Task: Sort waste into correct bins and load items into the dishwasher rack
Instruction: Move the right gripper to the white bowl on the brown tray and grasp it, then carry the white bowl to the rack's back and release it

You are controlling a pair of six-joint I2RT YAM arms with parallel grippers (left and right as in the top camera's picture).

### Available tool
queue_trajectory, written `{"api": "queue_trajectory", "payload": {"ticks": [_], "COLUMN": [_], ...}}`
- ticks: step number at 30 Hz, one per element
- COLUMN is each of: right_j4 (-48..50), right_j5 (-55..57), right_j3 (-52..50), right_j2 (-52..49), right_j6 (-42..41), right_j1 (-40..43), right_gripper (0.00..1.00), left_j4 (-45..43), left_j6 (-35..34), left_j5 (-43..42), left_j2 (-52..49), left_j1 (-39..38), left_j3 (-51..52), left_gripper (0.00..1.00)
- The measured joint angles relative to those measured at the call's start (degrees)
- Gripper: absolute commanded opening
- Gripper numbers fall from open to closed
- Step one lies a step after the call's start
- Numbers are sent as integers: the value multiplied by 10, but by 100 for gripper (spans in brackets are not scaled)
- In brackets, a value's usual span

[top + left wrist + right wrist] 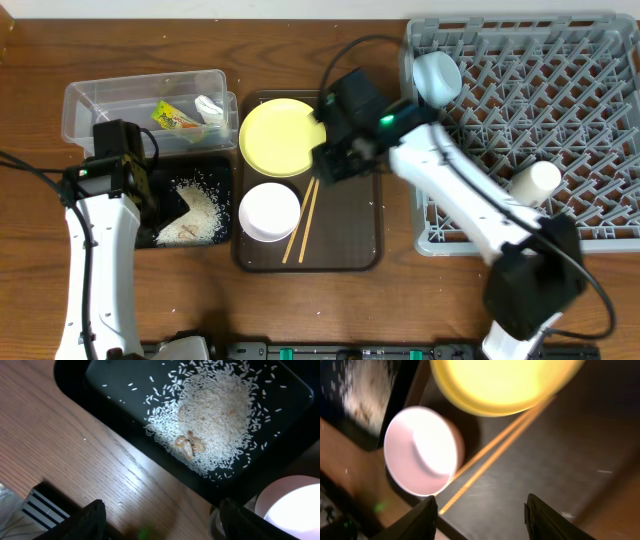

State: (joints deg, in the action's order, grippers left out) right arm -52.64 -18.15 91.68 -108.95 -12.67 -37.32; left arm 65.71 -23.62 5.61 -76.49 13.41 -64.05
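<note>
L gripper (162,522) released by black tray (120,380) edge; R gripper (482,515) half open above chopsticks (495,456)

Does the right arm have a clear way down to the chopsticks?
Probably yes: the right claw hangs open above the chopsticks, which lie uncovered on the brown tray beside the bowl.
</note>
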Motion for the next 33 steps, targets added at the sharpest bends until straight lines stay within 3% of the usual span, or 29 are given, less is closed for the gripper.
{"api": "queue_trajectory", "payload": {"ticks": [4,9,11,14,15,25,33], "right_j4": [3,18,26,34,36,26,24], "right_j5": [3,14,19,32,37,91,242], "right_j3": [0,0,0,0,0,13,38], "right_j2": [-41,-99,-118,-139,-142,-130,14], "right_j6": [-21,-54,-66,-89,-94,-99,-69], "right_j1": [-45,-80,-86,-88,-88,-71,17], "right_gripper": [48,33,24,3,1,1,1], "left_j4": [0,0,0,0,0,1,0], "left_j6": [-2,-2,-2,-2,-2,-2,-2], "left_j5": [3,4,4,4,4,4,4], "left_j2": [0,0,0,0,0,0,0], "left_j1": [0,0,0,0,0,0,0], "left_j3": [0,0,0,0,0,0,0], "left_gripper": [76,76,76,76,76,76,76]}}
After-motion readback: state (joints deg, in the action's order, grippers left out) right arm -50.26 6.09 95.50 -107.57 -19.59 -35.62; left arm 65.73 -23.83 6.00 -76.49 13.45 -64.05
